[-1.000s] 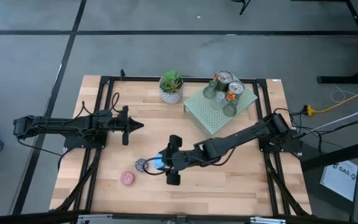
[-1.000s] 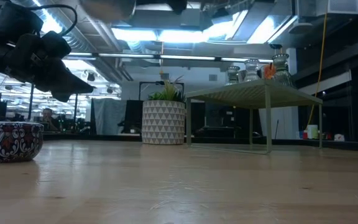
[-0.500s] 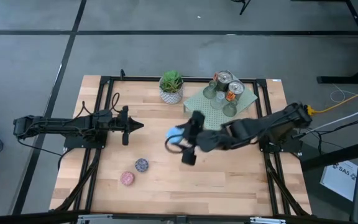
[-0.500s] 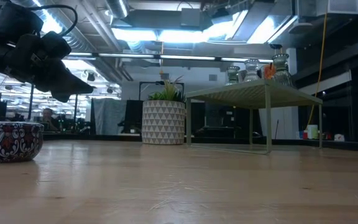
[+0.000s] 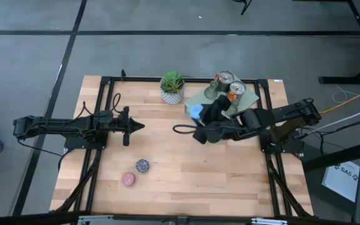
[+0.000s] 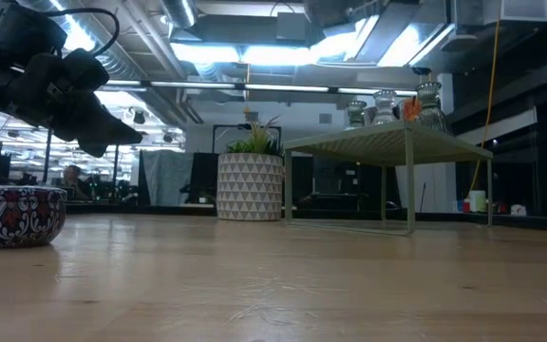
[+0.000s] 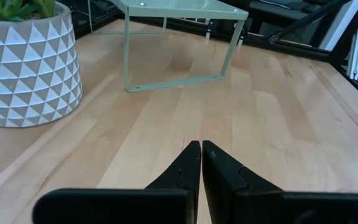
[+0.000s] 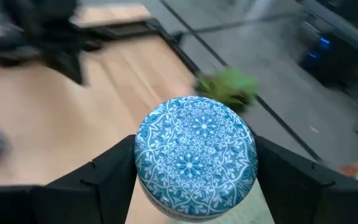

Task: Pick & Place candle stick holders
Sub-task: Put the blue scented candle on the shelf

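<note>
My right gripper [image 5: 197, 114] is shut on the blue patterned holder [image 8: 194, 155], held in the air at the left corner of the pale green slab [image 5: 219, 107]. Several holders, silver-copper and glass [image 5: 229, 86], stand on the slab. The purple mosaic holder [image 5: 142, 165] and the pink holder [image 5: 128, 179] rest on their bases on the table near its front left. My left gripper [image 5: 141, 126] is shut and empty over the table's left middle, and also shows in its wrist view [image 7: 201, 149]. My right gripper pinches the blue holder's round side wall [image 8: 143, 163] between its two fingers [image 8: 107, 174], one on each side. The fingers come from the table's right, pointing left. The holder is lifted clear of the table, its patterned round face toward the wrist camera.
A green plant in a white patterned pot [image 5: 172, 87] stands at the far middle, left of the slab. The slab stands on thin legs [image 6: 409, 185] above the table. Bare wood lies in the table's middle and near right [image 5: 230, 175].
My right gripper has carried the blue holder from beside the purple and pink holders at the near left, up and toward the far right, to the slab's left corner. The holder is lifted clear. The purple and pink holders stay where they were.
</note>
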Robot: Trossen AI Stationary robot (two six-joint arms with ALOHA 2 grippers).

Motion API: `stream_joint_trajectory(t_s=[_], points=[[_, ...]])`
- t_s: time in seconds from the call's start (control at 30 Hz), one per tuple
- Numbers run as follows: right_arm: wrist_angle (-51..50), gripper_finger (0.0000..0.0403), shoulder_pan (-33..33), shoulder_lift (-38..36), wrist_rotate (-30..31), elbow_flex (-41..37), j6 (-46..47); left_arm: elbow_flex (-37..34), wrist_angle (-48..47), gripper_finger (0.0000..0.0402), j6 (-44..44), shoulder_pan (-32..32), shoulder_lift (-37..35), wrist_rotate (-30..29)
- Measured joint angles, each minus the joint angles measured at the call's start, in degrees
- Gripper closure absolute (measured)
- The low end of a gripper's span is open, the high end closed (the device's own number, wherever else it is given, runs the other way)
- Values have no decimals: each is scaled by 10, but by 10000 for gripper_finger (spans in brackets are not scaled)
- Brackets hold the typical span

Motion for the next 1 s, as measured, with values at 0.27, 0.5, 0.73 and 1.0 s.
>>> stream_joint_trajectory(t_s=[0.27,0.5,0.73,1.0], points=[[-50,122,-73,0,17,-66,76,0,-1,391,0,0,0,0],[40,122,-116,0,11,-150,122,0,-1,390,0,0,0,0],[158,122,-131,0,12,-225,132,0,-1,393,0,0,0,0],[199,122,-136,1,11,-266,149,0,-1,390,0,0,0,0]])
